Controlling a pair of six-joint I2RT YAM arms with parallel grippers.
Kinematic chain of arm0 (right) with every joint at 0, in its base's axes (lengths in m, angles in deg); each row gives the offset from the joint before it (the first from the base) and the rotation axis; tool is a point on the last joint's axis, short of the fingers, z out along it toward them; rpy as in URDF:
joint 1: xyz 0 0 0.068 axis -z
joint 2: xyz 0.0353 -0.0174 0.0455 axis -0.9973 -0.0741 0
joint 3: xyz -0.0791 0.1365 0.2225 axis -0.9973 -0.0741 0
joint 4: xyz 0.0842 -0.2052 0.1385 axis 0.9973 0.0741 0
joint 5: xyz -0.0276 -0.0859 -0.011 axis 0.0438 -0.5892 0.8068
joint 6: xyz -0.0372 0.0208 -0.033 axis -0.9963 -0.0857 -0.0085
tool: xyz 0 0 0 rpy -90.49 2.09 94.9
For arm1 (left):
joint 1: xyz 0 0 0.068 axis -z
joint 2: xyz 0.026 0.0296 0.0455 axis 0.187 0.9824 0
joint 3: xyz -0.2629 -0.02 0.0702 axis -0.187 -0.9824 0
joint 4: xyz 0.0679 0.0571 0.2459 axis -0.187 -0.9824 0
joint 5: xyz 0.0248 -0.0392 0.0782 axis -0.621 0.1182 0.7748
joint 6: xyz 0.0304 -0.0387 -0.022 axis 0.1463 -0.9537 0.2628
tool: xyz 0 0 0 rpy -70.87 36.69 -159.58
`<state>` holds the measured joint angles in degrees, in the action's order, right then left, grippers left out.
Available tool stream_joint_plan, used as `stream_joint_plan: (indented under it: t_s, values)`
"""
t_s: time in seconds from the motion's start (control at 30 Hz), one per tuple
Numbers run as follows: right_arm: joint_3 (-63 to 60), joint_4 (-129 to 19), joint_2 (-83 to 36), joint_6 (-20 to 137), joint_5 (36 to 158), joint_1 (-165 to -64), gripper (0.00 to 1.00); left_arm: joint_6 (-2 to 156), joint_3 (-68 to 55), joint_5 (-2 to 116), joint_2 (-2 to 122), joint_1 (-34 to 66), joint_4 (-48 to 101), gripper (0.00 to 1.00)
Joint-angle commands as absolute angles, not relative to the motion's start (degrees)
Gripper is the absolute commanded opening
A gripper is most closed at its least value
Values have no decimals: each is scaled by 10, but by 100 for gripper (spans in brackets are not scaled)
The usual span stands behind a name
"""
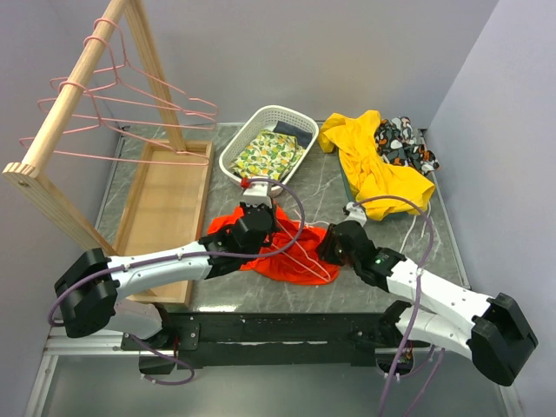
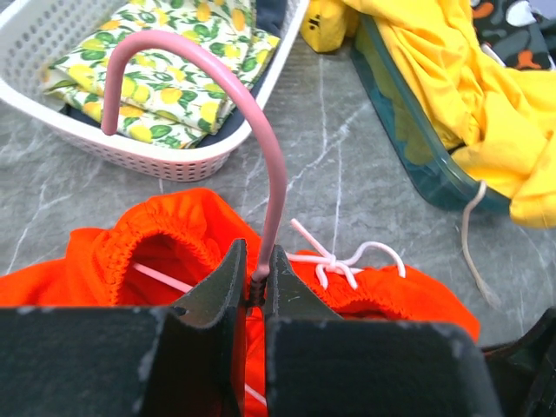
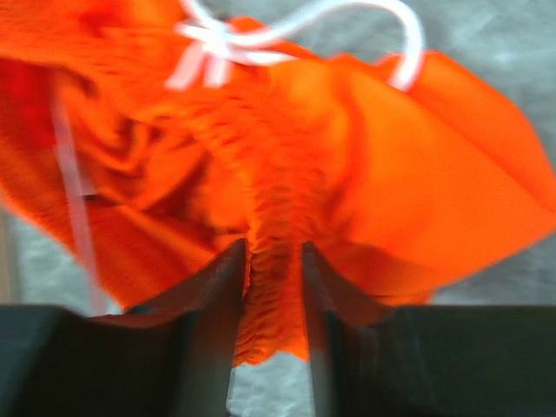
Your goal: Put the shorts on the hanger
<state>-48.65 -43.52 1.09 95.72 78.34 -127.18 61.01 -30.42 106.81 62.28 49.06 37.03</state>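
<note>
The orange-red shorts (image 1: 291,263) lie bunched on the marble table between my two arms, and their white drawstring (image 2: 339,261) rests on top. A pink wire hanger (image 1: 306,254) lies across the shorts, with one arm of it inside the waistband opening. My left gripper (image 1: 259,208) is shut on the hanger's twisted neck (image 2: 257,282), and the hook (image 2: 261,113) curves up toward the basket. My right gripper (image 1: 324,248) is closing on the gathered waistband of the shorts (image 3: 417,174), its jaws (image 3: 274,261) still apart.
A wooden rack (image 1: 78,95) on the left holds several more pink hangers (image 1: 130,109) over its tray base (image 1: 165,208). A white basket (image 1: 239,143) holds a lemon-print cloth (image 2: 165,69). A yellow garment (image 1: 373,165) overhangs a teal bin (image 2: 408,130), beside a patterned cloth (image 1: 404,143).
</note>
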Motion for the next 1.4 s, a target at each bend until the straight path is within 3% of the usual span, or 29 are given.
stream_joint_plan:
  t_s: [0.0,0.13,0.4,0.7,0.93,1.37]
  values:
    - [-505,-465,29,950,765,-1244,26,577,-304,1144,605,494,395,1]
    - [-489,-419,73,940,761,-1242,1,569,-298,1177,616,496,390,1]
    - [-460,-287,205,944,752,-1242,0,422,-230,1295,665,494,251,1]
    - [-430,-206,258,946,772,-1247,0,324,-135,1319,742,487,131,1]
    - [-375,-158,265,955,785,-1248,0,257,-81,1321,801,471,52,1]
    - [-283,-114,217,967,782,-1249,0,244,-77,1315,836,472,56,1]
